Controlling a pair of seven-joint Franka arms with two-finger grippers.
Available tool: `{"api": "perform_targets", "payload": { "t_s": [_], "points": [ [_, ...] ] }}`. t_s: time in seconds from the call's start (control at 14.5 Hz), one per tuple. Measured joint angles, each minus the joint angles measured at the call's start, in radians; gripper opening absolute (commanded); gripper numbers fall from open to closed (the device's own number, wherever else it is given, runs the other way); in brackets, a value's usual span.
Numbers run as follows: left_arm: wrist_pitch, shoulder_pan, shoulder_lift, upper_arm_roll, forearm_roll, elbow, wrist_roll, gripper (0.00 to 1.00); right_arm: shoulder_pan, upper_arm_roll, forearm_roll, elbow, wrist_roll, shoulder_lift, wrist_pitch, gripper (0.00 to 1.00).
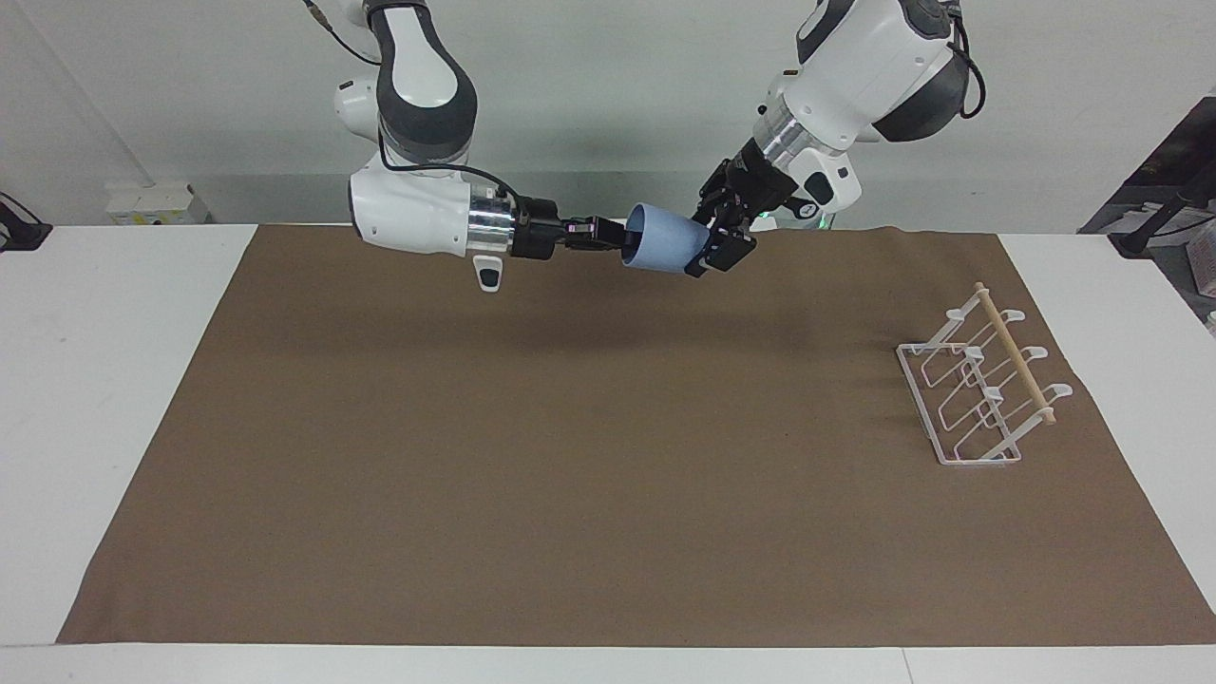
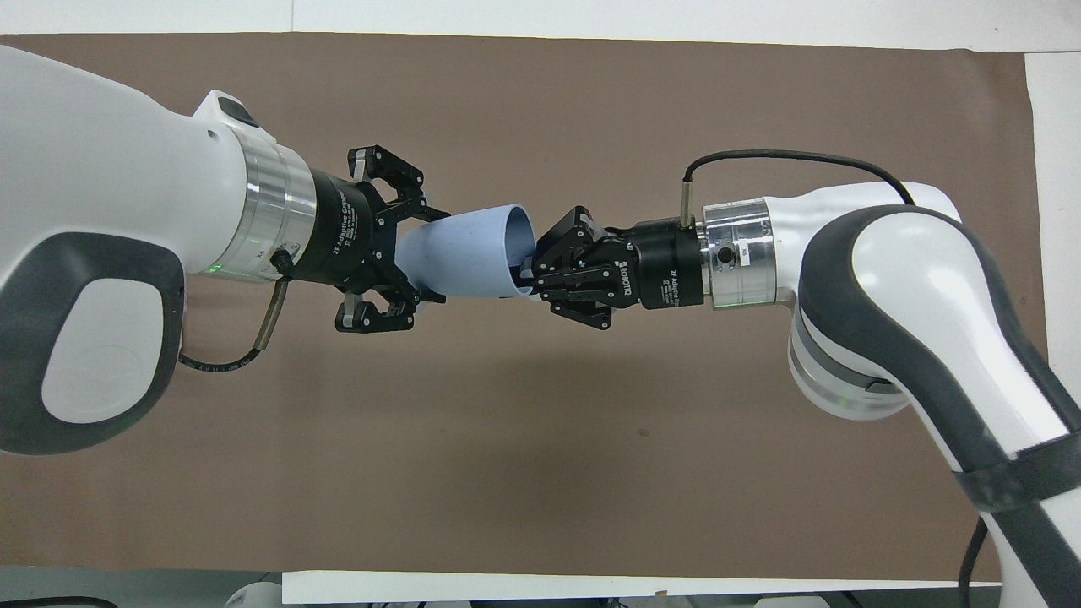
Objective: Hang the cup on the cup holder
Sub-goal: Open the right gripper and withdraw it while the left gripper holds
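While the cup [image 1: 662,245] hangs in the air over the middle of the brown mat [image 1: 608,456], both end effectors have it: left end effector [image 1: 714,249] is clamped on the narrow base end, right end effector [image 1: 616,235] is pinched closed on the rim, one finger inside the mouth. Cup lies on its side, mouth toward the right arm. Overhead view shows the same: cup [image 2: 473,253] bridged between left end effector [image 2: 422,253] and right end effector [image 2: 528,274]. Cup holder [image 1: 983,389] sits on the mat toward the left arm's end of the desk [image 1: 104,380], about as far from the robots as the cup, well apart from it, wooden rod [image 1: 1015,353] across its top. Mat between cup and cup holder is bare.
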Motion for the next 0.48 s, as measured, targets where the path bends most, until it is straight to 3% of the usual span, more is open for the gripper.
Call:
{"api": "perform_targets", "payload": {
  "t_s": [0.28, 0.48],
  "points": [
    [-0.005, -0.006, 0.0, -0.005, -0.007, -0.006, -0.002, 0.45, -0.005, -0.007, -0.031, 0.009, -0.001, -0.005, 0.011, 0.99],
    [-0.012, -0.008, -0.002, -0.005, -0.007, -0.013, -0.016, 0.45, -0.054, -0.014, -0.252, 0.037, -0.001, -0.033, 0.03, 0.99]
  ]
}}
